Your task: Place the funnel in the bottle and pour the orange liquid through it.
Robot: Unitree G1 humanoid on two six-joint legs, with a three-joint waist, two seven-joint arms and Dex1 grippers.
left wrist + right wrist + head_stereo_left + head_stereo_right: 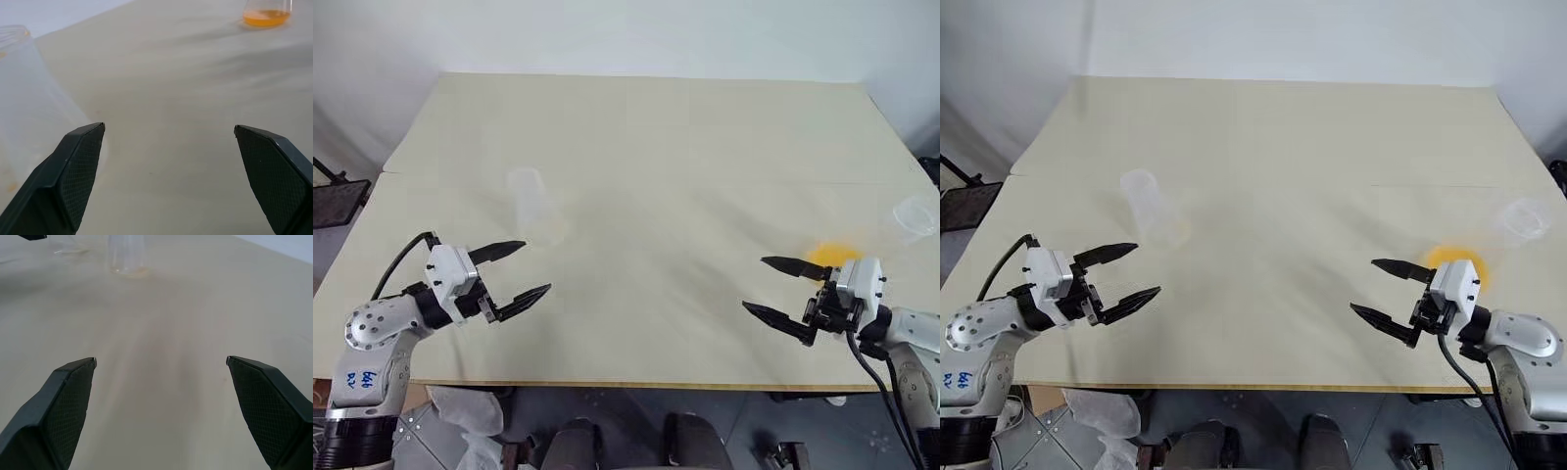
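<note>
Left hand (522, 271): fingers spread wide, empty, hovering just short of the bottle (534, 206), seemingly poised to take it.
Right hand (781, 286): likewise spread, empty, beside the orange liquid (832, 255).
Funnel (915, 216): near the counter's (685, 157) right edge, well apart from the bottle, so it must be carried across.
Left wrist view: shows the liquid lying shallow in a clear vessel (266, 12), which the head views blur to a glow.
Right wrist view: shows the bottle upright across the counter.

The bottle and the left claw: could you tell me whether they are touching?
Apart. In the left eye view, bare table shows between the open left claw and the bottle, which stands beyond its fingertips.
</note>
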